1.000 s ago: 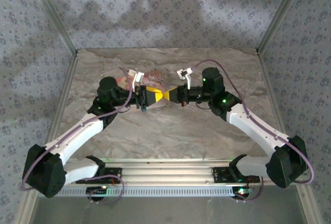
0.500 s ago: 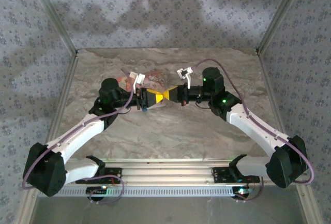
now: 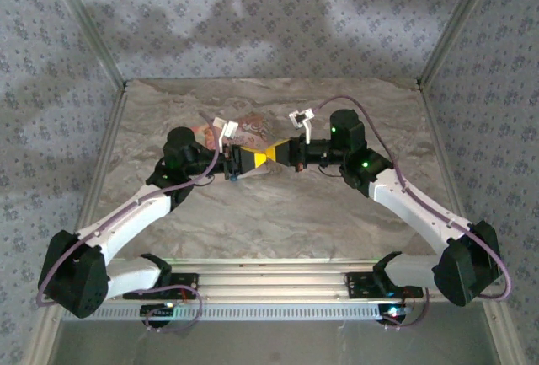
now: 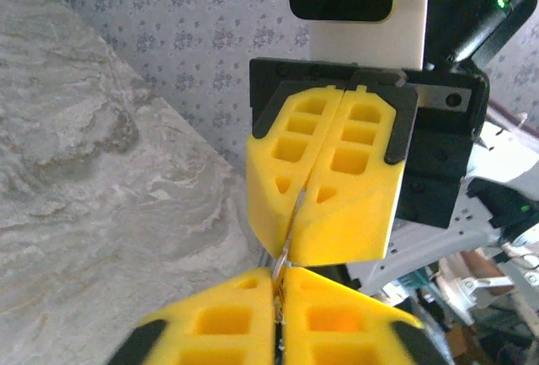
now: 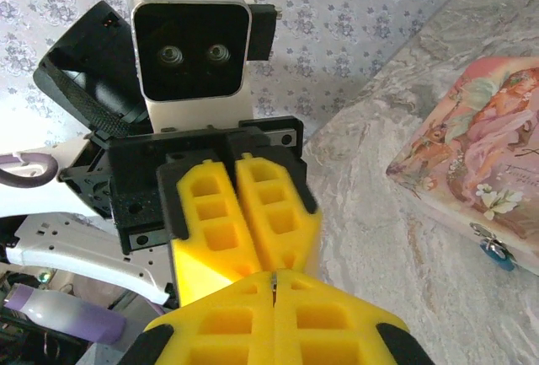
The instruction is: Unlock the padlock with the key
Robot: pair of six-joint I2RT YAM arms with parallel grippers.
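My two grippers meet tip to tip above the middle of the table. The key (image 4: 293, 217) is a thin metal sliver running between both pairs of yellow fingers. My left gripper (image 4: 280, 274) is shut on one end of it. My right gripper (image 5: 274, 276) is shut on the other end, where only a small metal edge of the key (image 5: 274, 281) shows. From above, the left gripper (image 3: 246, 159) and right gripper (image 3: 274, 156) touch noses. The small teal padlock (image 5: 497, 251) hangs on the front of the pink floral box (image 5: 480, 154), under the left gripper, just left of where the grippers meet.
The pink box (image 3: 248, 127) lies on the marble-patterned table (image 3: 278, 213) just behind the grippers. Patterned walls and metal frame posts close in the back and both sides. Open tabletop lies between the grippers and the arm bases.
My left gripper's jaws have closed onto the key that the right gripper holds. The right arm has stayed where it was.
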